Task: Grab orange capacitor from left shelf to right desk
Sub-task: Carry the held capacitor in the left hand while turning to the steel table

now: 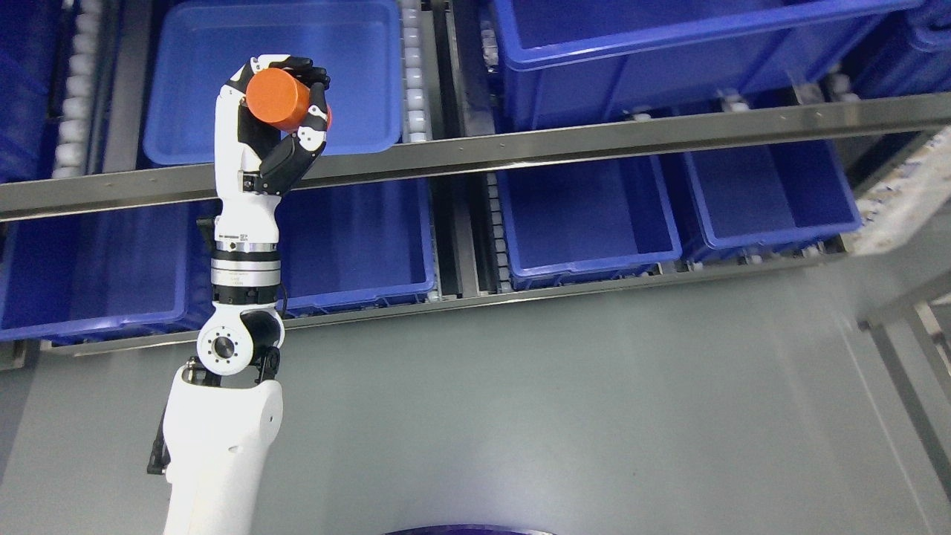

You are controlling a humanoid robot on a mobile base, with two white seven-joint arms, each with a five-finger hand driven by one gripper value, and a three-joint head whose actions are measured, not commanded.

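Observation:
My left arm rises from the bottom left edge and its white-and-black hand [286,96] is shut on the orange capacitor [277,99], a short cylinder. The fingers [310,73] wrap over its top and side. Hand and capacitor hang in the air in front of a light blue bin [356,67] on the upper shelf level. The right arm does not show.
A steel shelf rail [565,141] crosses the picture. Dark blue bins [587,215] [773,193] sit on the lower level, another large bin [669,44] above. Grey floor [557,409] fills the foreground. A metal frame [906,319] stands at the right edge.

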